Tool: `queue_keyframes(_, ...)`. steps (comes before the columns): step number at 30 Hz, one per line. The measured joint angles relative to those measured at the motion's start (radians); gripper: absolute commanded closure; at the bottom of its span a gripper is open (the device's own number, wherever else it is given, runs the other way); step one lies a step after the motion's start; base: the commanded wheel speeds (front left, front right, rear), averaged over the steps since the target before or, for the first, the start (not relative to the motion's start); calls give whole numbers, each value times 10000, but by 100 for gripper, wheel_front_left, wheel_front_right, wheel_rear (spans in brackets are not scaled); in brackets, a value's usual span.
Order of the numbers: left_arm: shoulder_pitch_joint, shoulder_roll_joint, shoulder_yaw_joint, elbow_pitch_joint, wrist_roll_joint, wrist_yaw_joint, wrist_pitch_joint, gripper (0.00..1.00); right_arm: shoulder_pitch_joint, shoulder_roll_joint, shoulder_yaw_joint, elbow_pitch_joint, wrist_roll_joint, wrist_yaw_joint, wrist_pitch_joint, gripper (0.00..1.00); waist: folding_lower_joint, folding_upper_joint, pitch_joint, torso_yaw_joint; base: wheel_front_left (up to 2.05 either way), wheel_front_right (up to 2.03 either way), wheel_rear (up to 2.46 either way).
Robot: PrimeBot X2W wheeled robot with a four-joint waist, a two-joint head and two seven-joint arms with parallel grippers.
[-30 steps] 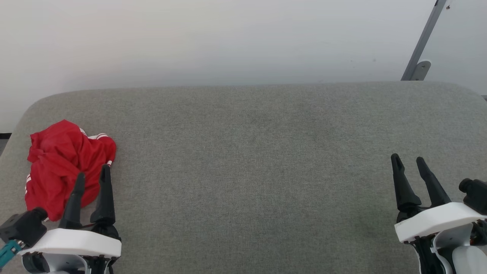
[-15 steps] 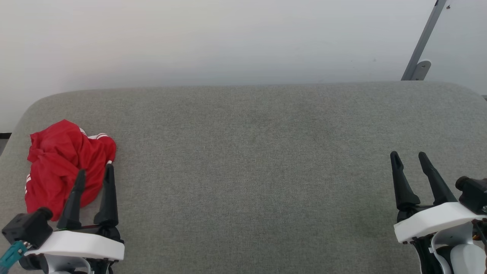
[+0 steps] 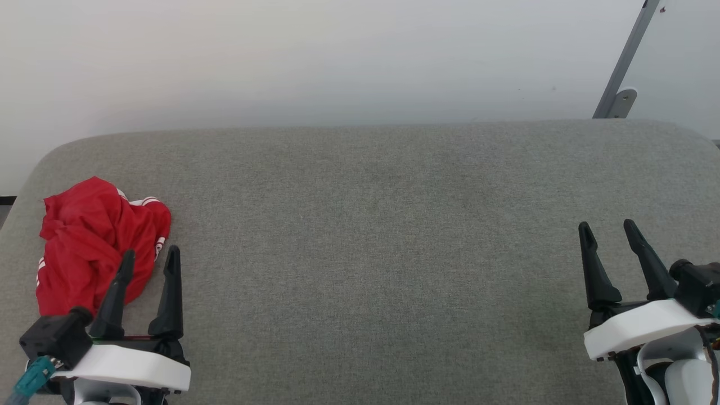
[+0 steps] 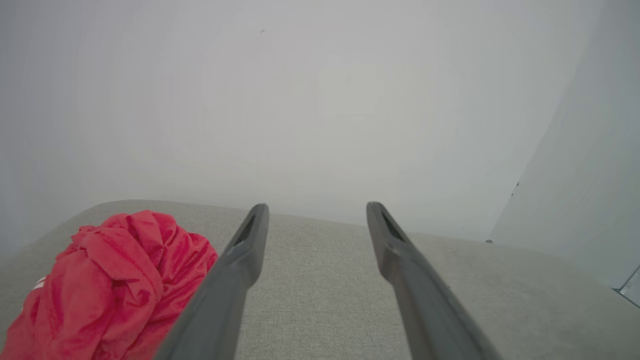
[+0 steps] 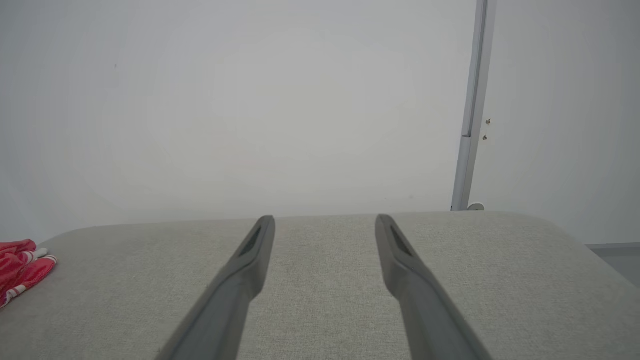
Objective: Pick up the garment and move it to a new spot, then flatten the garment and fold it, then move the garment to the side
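The garment [image 3: 90, 242] is a crumpled red heap with white striped trim, lying at the left end of the grey padded table [image 3: 382, 236]. My left gripper [image 3: 151, 256] stands open at the heap's near right edge, its left finger over the red cloth and its right finger over bare table, holding nothing. In the left wrist view the garment [image 4: 110, 290] bulges just left of the open left gripper [image 4: 315, 212]. My right gripper [image 3: 607, 228] is open and empty at the lower right, far from the cloth. The right wrist view shows the right gripper [image 5: 325, 222] and the garment [image 5: 22, 267] at the far left edge.
A pale wall rises behind the table's rounded far edge. A grey slanted metal bar [image 3: 624, 67] with a foot bracket stands at the back right corner. A broad stretch of bare grey table lies between the two grippers.
My left gripper has turned a little and barely shifted, still partly over the heap. The right gripper has turned a little in place. The garment lies as before.
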Motion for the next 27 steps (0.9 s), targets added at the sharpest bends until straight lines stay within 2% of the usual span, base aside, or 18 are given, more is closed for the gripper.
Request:
queue_keyframes(13, 0, 263, -280, 31, 640, -65, -226, 0, -4, -13, -52, -150, -970, 0, -165, 0, 0, 0, 15, -2, 0, 0, 0)
queue_keyframes(27, -1, 305, -401, 165, 548, -77, -228, 0, 3, 33, -169, -148, -1097, 0, -245, 0, -1, 0, 36, -13, 0, 0, 0)
